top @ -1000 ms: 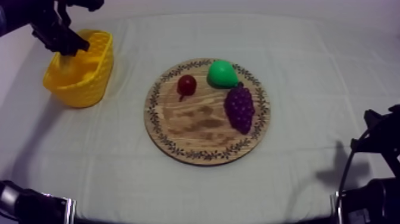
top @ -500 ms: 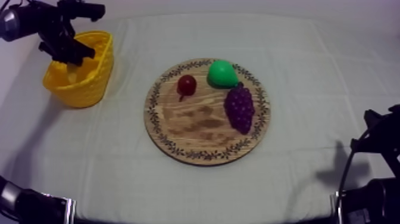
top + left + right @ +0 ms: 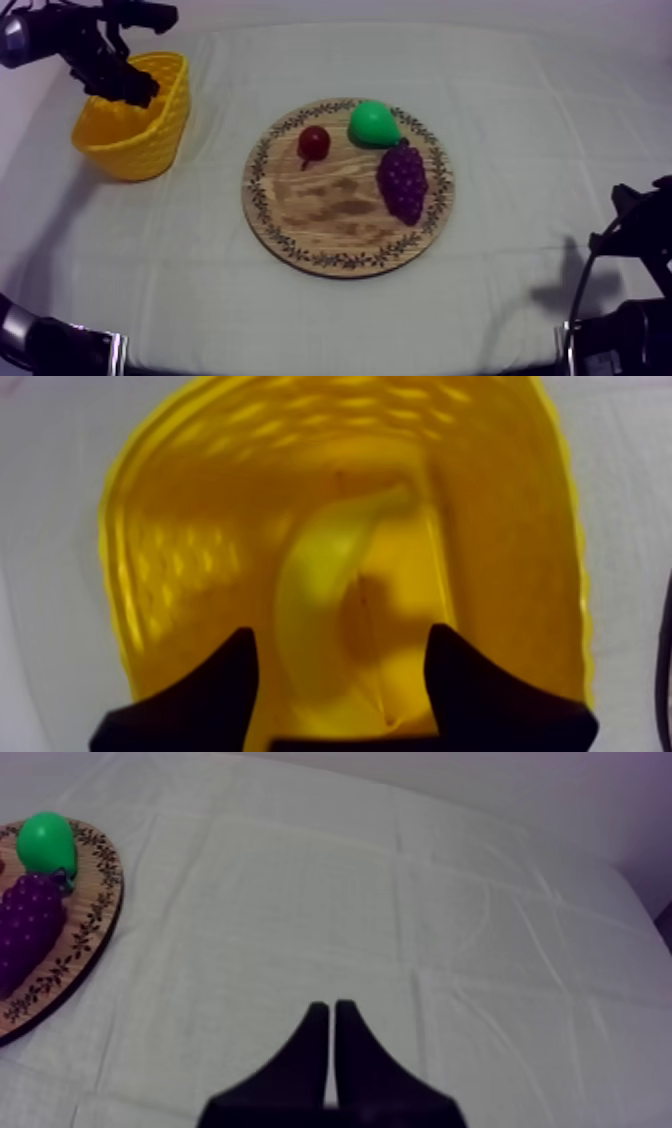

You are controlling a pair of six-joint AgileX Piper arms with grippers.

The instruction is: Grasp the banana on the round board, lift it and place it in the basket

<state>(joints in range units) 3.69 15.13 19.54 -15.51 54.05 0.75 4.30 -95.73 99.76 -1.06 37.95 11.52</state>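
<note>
- Your left end effector (image 3: 340,633) hangs over the yellow basket (image 3: 170,546). Its two black fingers are spread apart with nothing between them.
- The banana (image 3: 315,566) lies inside the basket, curved along its floor, just beneath those spread fingers.
- From above, the basket stands at the far left of the cloth-covered counter (image 3: 520,120), well apart from the round wooden board (image 3: 345,262) in the middle.
- On the board's far half sit a small red fruit (image 3: 314,142) and a green pear (image 3: 372,123) near each other. A bunch of purple grapes (image 3: 402,180) lies just beside the pear.
- Your right end effector (image 3: 332,1007) is over bare cloth at the right of the counter. Its fingers are pressed together on nothing, and the board's rim, pear and grapes are off to its side.
</note>
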